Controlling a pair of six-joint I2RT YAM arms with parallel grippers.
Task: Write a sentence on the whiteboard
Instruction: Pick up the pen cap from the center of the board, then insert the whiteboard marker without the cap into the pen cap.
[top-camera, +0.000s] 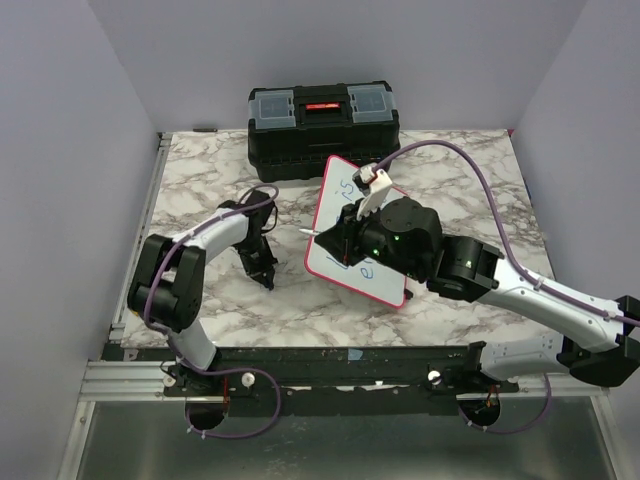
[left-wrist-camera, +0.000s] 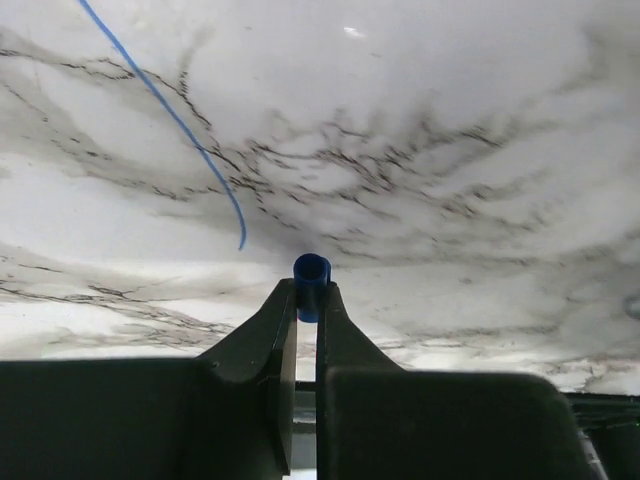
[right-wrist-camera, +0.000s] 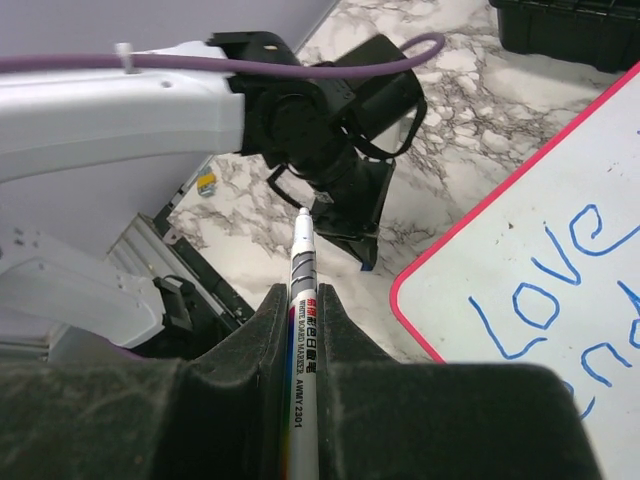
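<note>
The whiteboard (top-camera: 333, 208), white with a pink-red frame, lies tilted on the marble table, partly hidden by my right arm. The sentence (right-wrist-camera: 545, 300) is in blue marker and shows as "Love" with "end" below it at the right edge of the right wrist view. My right gripper (top-camera: 340, 236) hovers over the board's left edge, shut on a white marker (right-wrist-camera: 303, 300) whose bare tip points left toward the left gripper. My left gripper (top-camera: 266, 278) points down at the table left of the board (right-wrist-camera: 560, 190), shut on a small blue cap (left-wrist-camera: 312, 283).
A black toolbox (top-camera: 323, 118) stands at the back of the table, behind the board. A thin blue line (left-wrist-camera: 180, 120) runs across the marble ahead of the left gripper. Purple cables loop over both arms. Grey walls close in on the left and right.
</note>
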